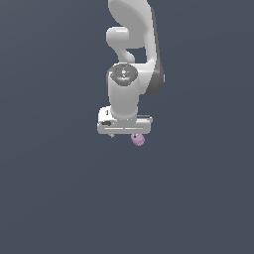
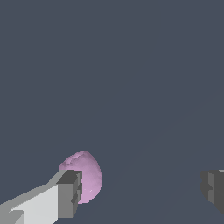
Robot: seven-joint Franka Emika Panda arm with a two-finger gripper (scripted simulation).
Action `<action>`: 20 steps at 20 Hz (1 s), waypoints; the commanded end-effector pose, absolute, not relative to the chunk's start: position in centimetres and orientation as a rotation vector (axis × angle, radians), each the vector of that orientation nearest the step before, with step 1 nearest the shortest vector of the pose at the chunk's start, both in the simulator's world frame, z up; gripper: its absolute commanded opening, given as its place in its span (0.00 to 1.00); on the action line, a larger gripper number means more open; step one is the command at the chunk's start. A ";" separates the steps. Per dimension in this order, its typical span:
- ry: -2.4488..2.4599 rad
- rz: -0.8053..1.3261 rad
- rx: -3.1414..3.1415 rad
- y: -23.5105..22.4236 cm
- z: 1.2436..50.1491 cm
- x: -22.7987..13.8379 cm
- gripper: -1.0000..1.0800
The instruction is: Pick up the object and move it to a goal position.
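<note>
A flat, uniform slate-grey ground (image 1: 49,198) fills both views and carries no other markings. The white arm (image 1: 131,44) is seen from above in the exterior view, reaching down from the top edge and ending in a wide, pale hand block that lies across the picture. Under that block the gripper (image 2: 142,190) is presented in the wrist view with its jaws spread wide: one grey finger pad (image 2: 70,193) is seen on a white finger at one side, the other pad (image 2: 214,189) at the far side, and bare ground is seen across the broad gap between them. Nothing is held. The object (image 2: 87,175), a small pink-lilac rounded lump, is found right beside the first pad, partly covered by it in the wrist view; whether the two touch cannot be told. It lies by that finger, at the edge of the gap between the pads. In the exterior view the object (image 1: 138,140) is seen peeping out just below the hand block, toward the exterior view's right end of it.
</note>
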State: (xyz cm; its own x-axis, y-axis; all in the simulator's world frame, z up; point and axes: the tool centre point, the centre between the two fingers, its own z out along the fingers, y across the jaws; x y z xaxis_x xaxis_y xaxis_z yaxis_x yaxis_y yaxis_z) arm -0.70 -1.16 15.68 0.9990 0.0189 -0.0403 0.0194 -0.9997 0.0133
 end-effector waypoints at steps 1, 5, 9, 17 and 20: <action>0.030 -0.063 3.127 -1.2 15.7 -0.7 0.96; 0.037 -0.071 3.123 -1.3 15.4 -0.9 0.96; 0.055 -0.087 3.114 -1.6 14.8 -1.2 0.96; 0.059 -0.089 3.113 -1.6 14.7 -1.3 0.96; 0.091 -0.085 3.114 -1.2 14.4 -1.5 0.96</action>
